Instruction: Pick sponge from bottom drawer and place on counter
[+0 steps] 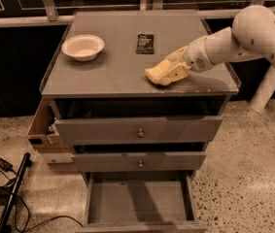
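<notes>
Reaching in from the right edge, the arm holds the gripper (172,67) low over the counter (112,74) near its front-right corner, its fingers opening around the sponge (156,75), which touches the surface close to the front edge. A white bowl (82,46) sits toward the left edge, a dark packet (146,43) toward the back. The bottom drawer (139,203) stands pulled out

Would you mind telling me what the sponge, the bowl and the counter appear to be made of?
The sponge, on the counter at the gripper, looks like soft pale-yellow foam: matte, with wavy edges. The bowl looks like glazed ceramic or plastic: smooth, off-white, faintly shiny. The counter looks like grey laminate or painted board, with a dull sheen.
</notes>
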Robot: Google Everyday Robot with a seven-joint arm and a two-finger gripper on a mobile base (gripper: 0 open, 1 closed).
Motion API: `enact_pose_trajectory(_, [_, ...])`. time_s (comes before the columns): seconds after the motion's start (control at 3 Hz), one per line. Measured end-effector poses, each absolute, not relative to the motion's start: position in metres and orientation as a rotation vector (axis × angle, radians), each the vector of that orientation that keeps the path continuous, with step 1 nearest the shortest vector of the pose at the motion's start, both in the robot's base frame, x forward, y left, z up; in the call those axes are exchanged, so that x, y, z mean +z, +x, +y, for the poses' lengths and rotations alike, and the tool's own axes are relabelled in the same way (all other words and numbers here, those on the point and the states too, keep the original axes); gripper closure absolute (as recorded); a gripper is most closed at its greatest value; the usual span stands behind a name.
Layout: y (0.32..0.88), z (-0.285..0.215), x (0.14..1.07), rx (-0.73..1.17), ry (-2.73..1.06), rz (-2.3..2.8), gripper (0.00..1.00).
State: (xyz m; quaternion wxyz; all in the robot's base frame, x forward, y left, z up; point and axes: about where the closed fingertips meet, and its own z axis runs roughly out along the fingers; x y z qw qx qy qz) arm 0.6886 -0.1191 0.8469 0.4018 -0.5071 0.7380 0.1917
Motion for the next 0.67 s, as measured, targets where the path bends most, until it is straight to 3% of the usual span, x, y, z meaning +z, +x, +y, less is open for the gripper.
enact_pose_trajectory(0.33, [0.6886, -0.119, 0.8469, 0.485, -1.282, 1.865, 0.03])
enact_pose_trajectory(0.67, [0.6886, -0.119, 0.8469, 0.485, -1.282, 1.865, 0.0])
